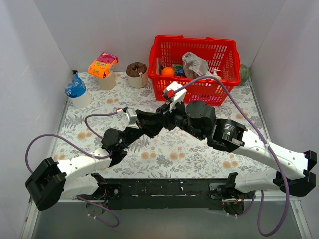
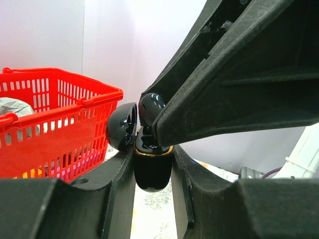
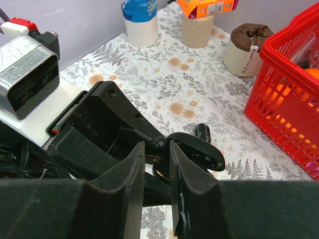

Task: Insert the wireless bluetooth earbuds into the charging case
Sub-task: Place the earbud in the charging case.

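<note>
My left gripper is shut on the black charging case, which has a gold rim and stands upright with its lid hinged open to the left. My right gripper is shut on a glossy black earbud and holds it at the case's open mouth. In the left wrist view the earbud sits just above the rim, under the right gripper's fingers. In the top view both grippers meet mid-table, the left gripper and the right gripper.
A red basket with items stands at the back right, close to the grippers in the left wrist view. A brown roll in a cup, an orange-topped cup and a blue-topped cup stand along the back left.
</note>
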